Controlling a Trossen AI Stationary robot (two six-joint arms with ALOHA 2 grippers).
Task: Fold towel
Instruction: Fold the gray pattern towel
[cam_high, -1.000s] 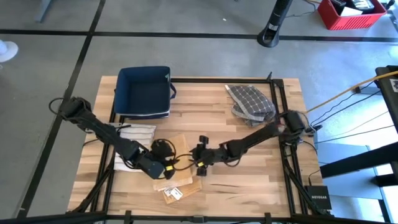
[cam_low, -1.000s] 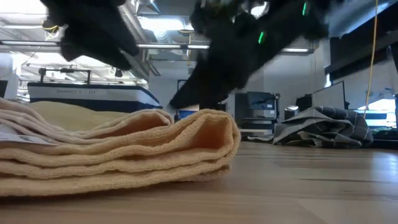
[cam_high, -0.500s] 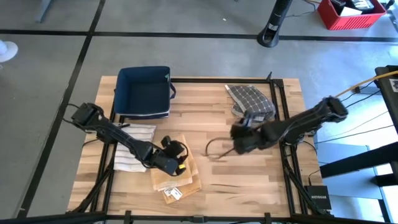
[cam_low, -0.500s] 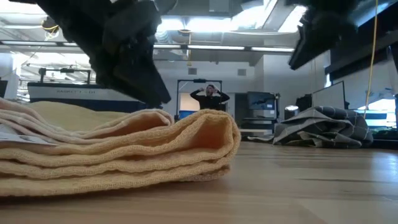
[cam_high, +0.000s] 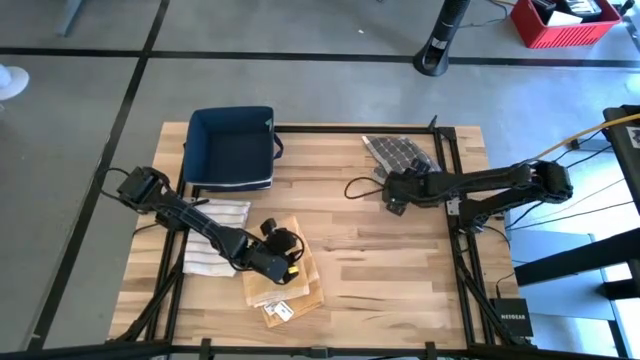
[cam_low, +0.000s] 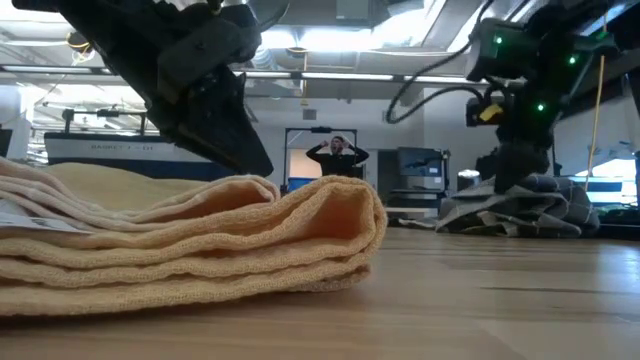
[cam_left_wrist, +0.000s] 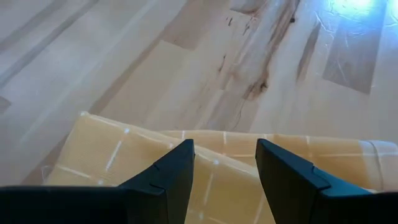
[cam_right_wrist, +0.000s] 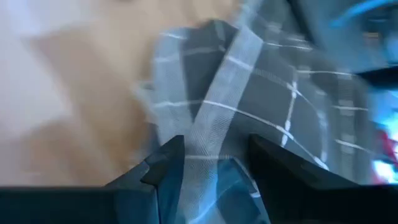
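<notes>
My left pincer (cam_high: 283, 243) hangs just over the folded tan towel (cam_high: 285, 275) at the near side of the counter (cam_high: 400, 280), about where it was half a second ago. Its jaws stand apart with nothing between them; in the left wrist view the yellow cloth (cam_left_wrist: 217, 168) lies below both fingers, untouched. Seen from counter height, the tan towel (cam_low: 190, 240) sits in several neat layers with a rounded fold at its edge, so I judge that one done.

The change is on my other side. A second ago my right arm reached across to the middle of the counter, close to the left; half a second ago it was pulling back; now my right pincer (cam_high: 393, 190) is over the grey checked towel (cam_high: 400, 158), which lies crumpled at the far right of the counter. Its jaws are parted and hold nothing (the right wrist view shows the checked cloth (cam_right_wrist: 249, 99) just ahead of the fingers, not between them).

To me that means the work is passing to the next towel. A striped towel (cam_high: 215, 235) lies at the counter's left side beside the tan one, and a dark blue bin (cam_high: 232, 148) stands at the far left. The likely next need is a corner of the grey cloth, hard to pick out in that heap.
</notes>
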